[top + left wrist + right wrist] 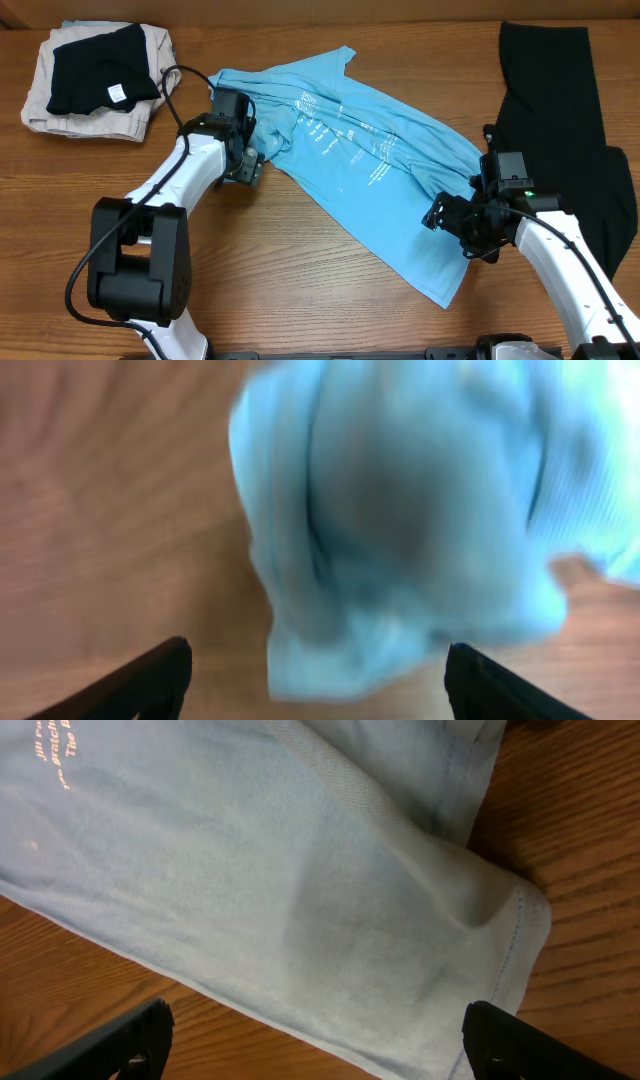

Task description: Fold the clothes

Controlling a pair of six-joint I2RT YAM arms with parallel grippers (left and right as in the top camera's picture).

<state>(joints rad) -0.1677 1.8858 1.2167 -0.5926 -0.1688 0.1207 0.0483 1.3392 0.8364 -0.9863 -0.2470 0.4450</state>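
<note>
Currently the light blue T-shirt (360, 170) sprawls rumpled across the table (330, 300) centre, running 10 to 5 o'clock; the black garment (560, 130) lies at 3 o'clock and a folded pile (95, 80) at 10 o'clock. Both jaw sets gape and hold nothing: left gripper (317, 648) over the shirt's bunched 9 o'clock end, right gripper (318, 1007) over its 4 o'clock corner. Risk: the left pinches several bunched layers at once, so the fold drags crooked.

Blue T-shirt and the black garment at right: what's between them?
Overhead shows a strip of bare table between the blue T-shirt and the black garment; lower down, the right arm's wrist fills that gap.
</note>
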